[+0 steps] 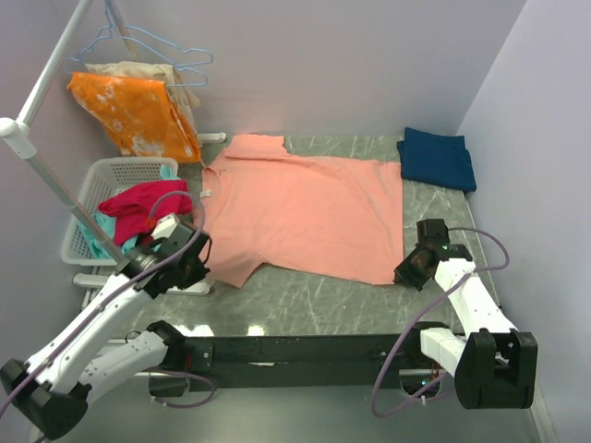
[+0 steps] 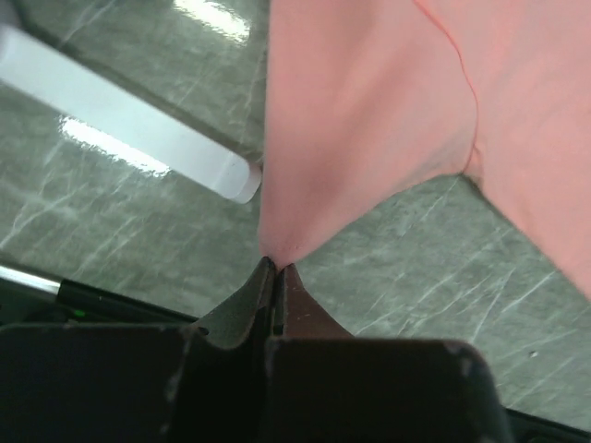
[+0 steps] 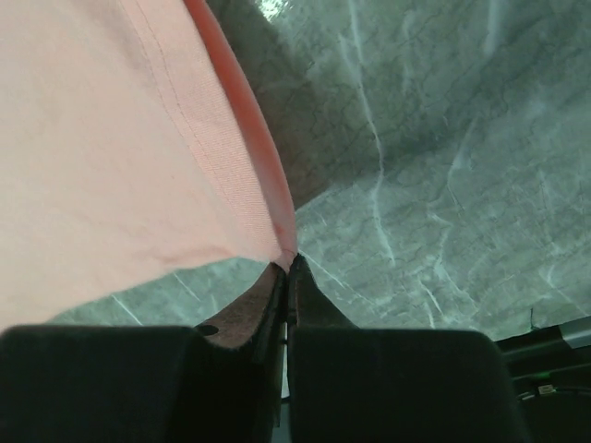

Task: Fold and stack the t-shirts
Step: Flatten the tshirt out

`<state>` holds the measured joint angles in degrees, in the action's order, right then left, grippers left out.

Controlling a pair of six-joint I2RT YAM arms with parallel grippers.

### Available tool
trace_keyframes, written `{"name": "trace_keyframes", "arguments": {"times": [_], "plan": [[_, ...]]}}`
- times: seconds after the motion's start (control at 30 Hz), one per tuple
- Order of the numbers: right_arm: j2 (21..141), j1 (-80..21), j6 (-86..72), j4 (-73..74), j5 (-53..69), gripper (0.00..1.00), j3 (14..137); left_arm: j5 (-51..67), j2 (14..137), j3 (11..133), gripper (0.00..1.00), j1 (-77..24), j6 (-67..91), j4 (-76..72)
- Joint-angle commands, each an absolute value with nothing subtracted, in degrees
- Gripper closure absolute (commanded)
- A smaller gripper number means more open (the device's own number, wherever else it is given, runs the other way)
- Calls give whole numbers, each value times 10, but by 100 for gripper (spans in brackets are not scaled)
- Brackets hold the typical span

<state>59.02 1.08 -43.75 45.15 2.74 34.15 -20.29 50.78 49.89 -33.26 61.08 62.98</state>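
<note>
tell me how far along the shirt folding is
Done: the navy t-shirt lies folded at the far right corner. In hand: the salmon-pink t-shirt lies spread out, left gripper shut on a sleeve, right gripper on a hem corner. Left: folding it and stacking the two.

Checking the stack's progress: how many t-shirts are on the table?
2: salmon-pink t-shirt spread centrally; navy t-shirt folded at the far right corner. The basket may hide more.
</note>
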Motion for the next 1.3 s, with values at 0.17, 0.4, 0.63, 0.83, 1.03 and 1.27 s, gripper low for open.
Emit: {"name": "trace_keyframes", "arguments": {"times": [0.17,0.4,0.63,0.83,1.03,1.27], "plan": [[580,9,-524,457,-20,100,316,-259,401,487,99,-338,736,773],[578,10,-544,484,-50,100,327,-242,388,481,99,-338,742,784],[563,10,-555,499,-69,100,337,-247,386,479,99,-338,738,778],[546,11,-574,513,-95,100,352,-252,424,486,99,-338,712,738],[537,14,-595,529,-131,100,373,-246,460,484,99,-338,688,691],[555,16,-615,535,-153,100,380,-251,504,500,99,-338,679,697]]}}
